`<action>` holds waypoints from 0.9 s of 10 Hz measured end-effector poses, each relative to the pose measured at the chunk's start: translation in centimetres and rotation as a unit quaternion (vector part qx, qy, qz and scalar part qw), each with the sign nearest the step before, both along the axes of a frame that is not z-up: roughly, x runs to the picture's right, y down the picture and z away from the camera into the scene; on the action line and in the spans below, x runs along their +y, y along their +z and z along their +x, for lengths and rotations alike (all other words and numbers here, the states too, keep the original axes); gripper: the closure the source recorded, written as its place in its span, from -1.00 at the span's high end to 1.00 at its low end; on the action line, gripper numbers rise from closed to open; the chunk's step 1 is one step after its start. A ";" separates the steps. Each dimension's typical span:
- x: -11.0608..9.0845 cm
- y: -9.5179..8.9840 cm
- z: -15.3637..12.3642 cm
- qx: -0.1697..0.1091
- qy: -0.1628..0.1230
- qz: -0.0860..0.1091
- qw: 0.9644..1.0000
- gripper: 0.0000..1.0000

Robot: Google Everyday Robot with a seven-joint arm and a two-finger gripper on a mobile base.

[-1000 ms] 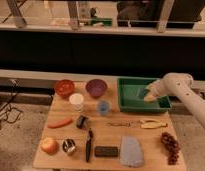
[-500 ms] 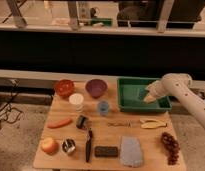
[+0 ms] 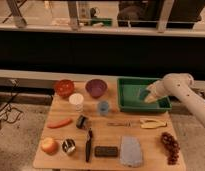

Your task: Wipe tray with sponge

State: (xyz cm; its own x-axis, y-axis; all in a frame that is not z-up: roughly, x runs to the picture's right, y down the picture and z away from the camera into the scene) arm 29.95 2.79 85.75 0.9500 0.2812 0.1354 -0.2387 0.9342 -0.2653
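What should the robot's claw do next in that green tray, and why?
Probably open and let go of the sponge. The claw sits inside the green tray near its right side, shut on what looks like the sponge. The sponge is hard to make out.

Everything sat around the blue cup (image 3: 103,107) on my table (image 3: 146,137): white cup (image 3: 76,101) just to its left, red bowl (image 3: 64,88) and purple bowl (image 3: 96,88) behind it. Carrot (image 3: 59,123) and apple (image 3: 48,145) lay forward-left. Dark block (image 3: 106,151) and grey-blue cloth (image 3: 131,150) lay in front; grapes (image 3: 170,146) far right.
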 end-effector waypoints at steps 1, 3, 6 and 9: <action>0.2 -0.5 0.1 0.000 -0.003 0.000 1.000 -1.00; 0.6 -1.3 0.6 0.000 -0.005 0.002 1.000 -1.00; 0.8 -1.8 0.8 -0.002 -0.007 0.001 1.000 -1.00; 0.5 -0.9 0.0 -0.007 -0.009 -0.001 1.000 -1.00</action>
State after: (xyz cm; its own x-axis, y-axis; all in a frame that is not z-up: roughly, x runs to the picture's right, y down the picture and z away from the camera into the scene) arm 29.99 3.28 84.80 0.9530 0.2638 0.1490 -0.2173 0.9378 -0.2706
